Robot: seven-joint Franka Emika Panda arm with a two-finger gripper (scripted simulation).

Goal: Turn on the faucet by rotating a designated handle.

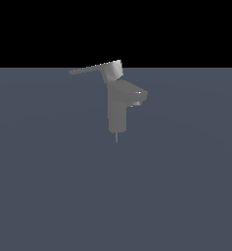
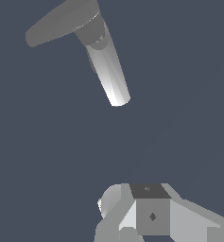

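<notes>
The grey faucet (image 1: 117,112) stands upright in the middle of the exterior view, its stubby spout (image 1: 138,95) pointing to that view's right. The handle (image 1: 89,69), a thin flat lever, sticks out from a lighter cap (image 1: 113,71) toward the exterior view's left. From the wrist camera I look down on the handle (image 2: 61,21) and the faucet column (image 2: 111,71). My gripper (image 2: 132,210) is well apart from the faucet and touches nothing. Its fingers sit close together with no gap showing. Neither arm nor gripper appears in the exterior view.
A flat dark blue-grey floor (image 1: 49,186) lies all around the faucet. A thin pale pin (image 1: 117,137) pokes out below the column's base.
</notes>
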